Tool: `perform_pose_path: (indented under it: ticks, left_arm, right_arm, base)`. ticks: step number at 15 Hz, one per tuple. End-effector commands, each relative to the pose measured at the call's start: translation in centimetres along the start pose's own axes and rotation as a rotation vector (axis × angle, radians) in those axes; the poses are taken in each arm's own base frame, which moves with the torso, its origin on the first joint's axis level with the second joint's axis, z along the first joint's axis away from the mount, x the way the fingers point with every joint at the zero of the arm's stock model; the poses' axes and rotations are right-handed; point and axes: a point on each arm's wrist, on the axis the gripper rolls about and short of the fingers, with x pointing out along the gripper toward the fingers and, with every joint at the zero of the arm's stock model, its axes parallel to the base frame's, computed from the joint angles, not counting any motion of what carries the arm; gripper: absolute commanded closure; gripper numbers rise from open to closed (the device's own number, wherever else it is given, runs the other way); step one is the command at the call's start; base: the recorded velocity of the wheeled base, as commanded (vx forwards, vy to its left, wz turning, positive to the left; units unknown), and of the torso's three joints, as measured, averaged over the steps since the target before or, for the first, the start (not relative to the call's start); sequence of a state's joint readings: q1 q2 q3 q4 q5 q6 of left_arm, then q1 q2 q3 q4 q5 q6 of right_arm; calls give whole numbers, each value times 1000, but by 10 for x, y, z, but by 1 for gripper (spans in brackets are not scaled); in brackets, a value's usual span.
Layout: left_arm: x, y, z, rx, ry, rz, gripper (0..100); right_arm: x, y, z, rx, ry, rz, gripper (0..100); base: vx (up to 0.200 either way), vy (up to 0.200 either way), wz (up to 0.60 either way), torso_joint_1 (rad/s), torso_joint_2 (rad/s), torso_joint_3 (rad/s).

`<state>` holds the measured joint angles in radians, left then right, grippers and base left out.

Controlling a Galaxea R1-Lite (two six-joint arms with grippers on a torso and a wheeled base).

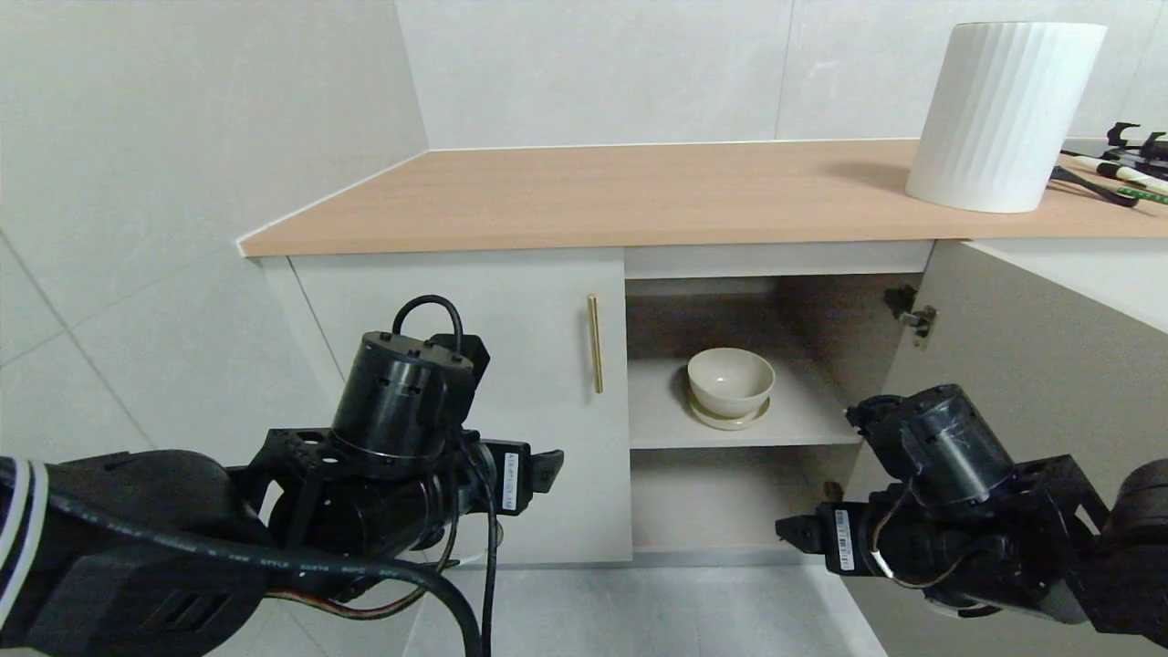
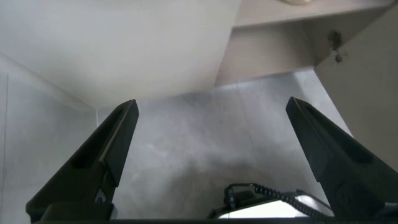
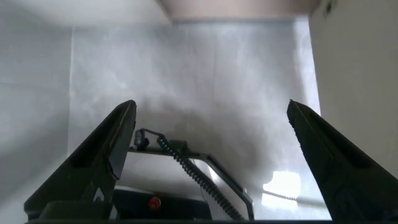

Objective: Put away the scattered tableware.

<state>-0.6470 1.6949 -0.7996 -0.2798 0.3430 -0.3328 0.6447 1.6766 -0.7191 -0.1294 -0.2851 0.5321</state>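
A cream bowl [image 1: 730, 379] sits on a small cream plate [image 1: 727, 420] on the middle shelf [image 1: 803, 411] of an open cabinet. My left arm [image 1: 401, 456] hangs low in front of the closed left door, to the left of and below the bowl. Its gripper [image 2: 211, 102] is open over the grey floor and holds nothing. My right arm [image 1: 940, 511] hangs low by the open door, right of and below the shelf. Its gripper [image 3: 211, 104] is also open and empty above the floor.
The cabinet's right door [image 1: 1022, 365] stands swung open toward me. The left door [image 1: 474, 365] is closed, with a gold handle [image 1: 594, 343]. On the wooden countertop [image 1: 593, 196] stands a white ribbed container [image 1: 999, 114], with several utensils [image 1: 1109, 173] beside it at the far right.
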Motion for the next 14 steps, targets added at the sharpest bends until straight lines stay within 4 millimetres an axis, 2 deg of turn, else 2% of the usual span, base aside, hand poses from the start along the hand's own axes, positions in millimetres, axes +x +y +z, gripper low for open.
perform_pose_path:
  ticks: [1,11,14]
  left_arm:
    - [0,0,0,1,2,1,0]
    - [1,0,-1,1,4,2,0]
    - [1,0,-1,3,4,2,0]
  right_arm:
    - [-1,0,-1,-1,1,2,0]
    - [0,0,-2,-3,7,5,0]
    - [-3,-1,-1,-1,-1,8,0]
  base:
    - [-200,0,0,-2,12,2]
    - [-200,0,0,1,2,3]
    - [0,0,0,0,0,0]
